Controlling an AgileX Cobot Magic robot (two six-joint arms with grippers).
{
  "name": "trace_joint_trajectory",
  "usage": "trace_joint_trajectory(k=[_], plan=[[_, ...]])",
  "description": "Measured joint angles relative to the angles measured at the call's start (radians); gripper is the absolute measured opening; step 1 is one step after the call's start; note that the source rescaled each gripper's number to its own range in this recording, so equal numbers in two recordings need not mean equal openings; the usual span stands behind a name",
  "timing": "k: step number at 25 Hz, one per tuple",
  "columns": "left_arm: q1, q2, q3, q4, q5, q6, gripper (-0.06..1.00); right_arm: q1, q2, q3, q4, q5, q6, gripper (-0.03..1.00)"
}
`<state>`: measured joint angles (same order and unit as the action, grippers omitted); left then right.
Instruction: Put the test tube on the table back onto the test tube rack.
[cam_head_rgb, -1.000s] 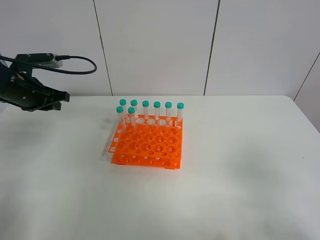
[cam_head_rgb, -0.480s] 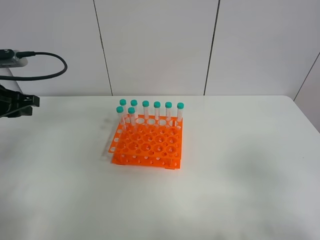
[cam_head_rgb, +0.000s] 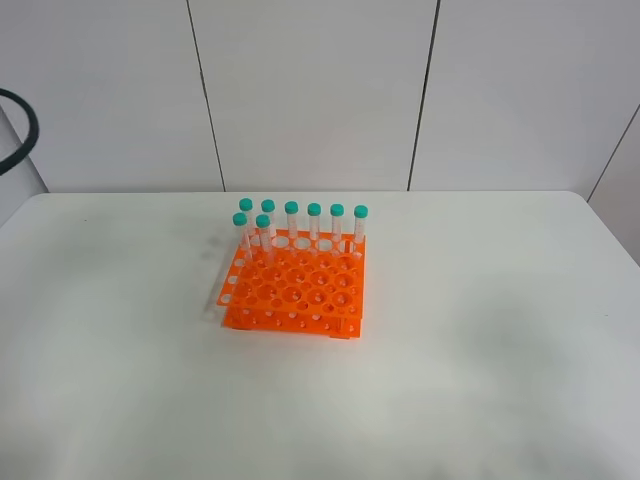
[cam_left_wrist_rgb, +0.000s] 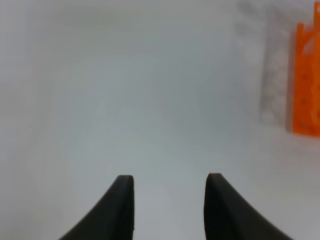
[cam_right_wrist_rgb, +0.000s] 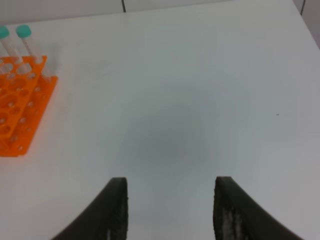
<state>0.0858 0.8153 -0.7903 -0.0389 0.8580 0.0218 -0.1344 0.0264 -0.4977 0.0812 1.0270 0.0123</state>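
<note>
8 teal-capped test tubes stand upright in the orange test tube rack, near the table's middle, toward its far edge. Left gripper and right gripper both hang parted, holding nothing, over bare tabletop

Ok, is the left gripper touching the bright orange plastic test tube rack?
Apart. The left wrist view shows the left gripper with open, empty jaws, bare white table separating it from the orange rack.
</note>
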Motion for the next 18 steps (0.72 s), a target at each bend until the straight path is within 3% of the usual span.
trace_joint_trajectory(k=[10,18], plan=[[0.0,-0.339,0.01,-0.046,0.331,0.0,0.34,0.0,0.0,0.0,0.0,0.0,0.0,0.75],[0.0,-0.554,0.122,-0.049,0.36,0.0,0.34,0.0,0.0,0.0,0.0,0.0,0.0,0.75]])
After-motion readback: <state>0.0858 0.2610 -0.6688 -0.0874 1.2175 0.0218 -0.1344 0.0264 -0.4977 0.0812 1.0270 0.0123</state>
